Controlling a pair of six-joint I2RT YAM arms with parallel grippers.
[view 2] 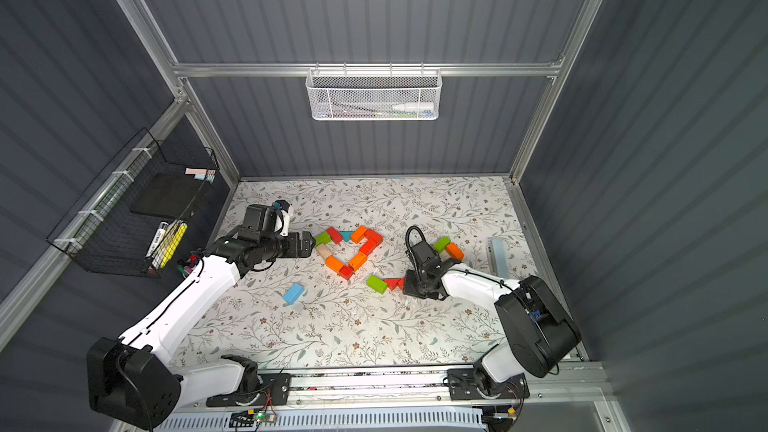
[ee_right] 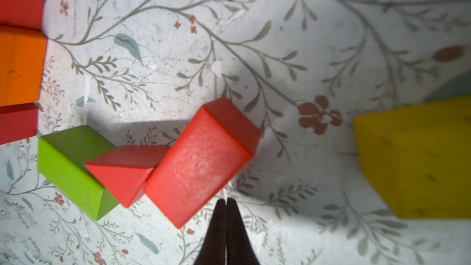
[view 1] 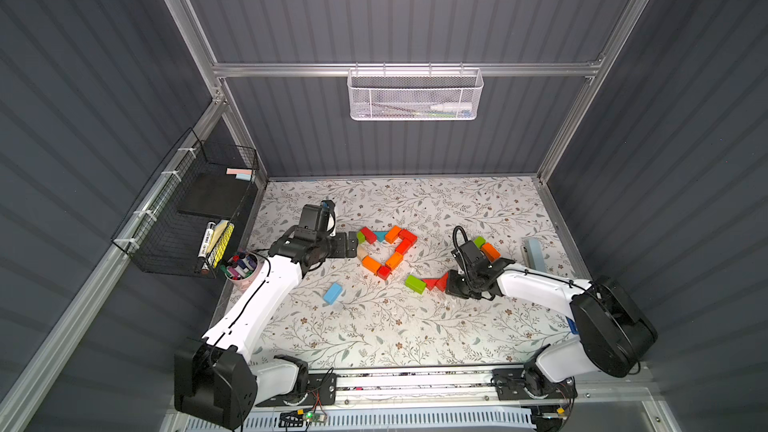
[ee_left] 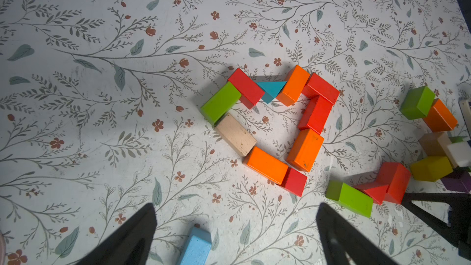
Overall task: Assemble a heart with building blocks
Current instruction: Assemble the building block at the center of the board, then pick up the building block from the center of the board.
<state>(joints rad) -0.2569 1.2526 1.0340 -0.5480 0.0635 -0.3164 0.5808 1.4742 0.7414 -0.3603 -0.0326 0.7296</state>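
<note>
Heart (ee_left: 304, 149): mid-tabletop (view 1: 415, 326), a ring of ten blocks laid flat, end to end. A teal wedge (ee_left: 270, 90) sits point-inward on the far side and makes the notch. A red cube (ee_left: 295, 182) makes the tip. The outline looks closed, so I judge the task near done.

Left fingers (ee_left: 132, 235): spread wide and holding nothing. In both top views they are just beside the heart's tan brick (ee_left: 235, 135). They are probably kept off the ring so as not to shift it.

Right fingers (ee_right: 219, 225): clenched together and empty, with the tips at the edge of a loose red brick (ee_right: 201, 161). Shut tips suit a push rather than a pick-up. That brick touches a red wedge (ee_right: 122, 172), which touches a green brick (ee_right: 68, 166). The three form a loose row near the heart's tip, apart from it.

Spares: a blue brick (view 1: 332, 292) lies alone near the left arm. A yellow block (ee_right: 418, 159) sits in a huddle of spares (ee_left: 418, 103) by the right arm.

Containers:
- White mesh basket (view 1: 361, 97) on the back rail: a white marker and thin pens.
- Black wire basket (view 1: 166, 209) on the side wall: a dark pad, sticky notes and markers.
- Pink cup (view 1: 245, 282) near it: full of marker pens.
</note>
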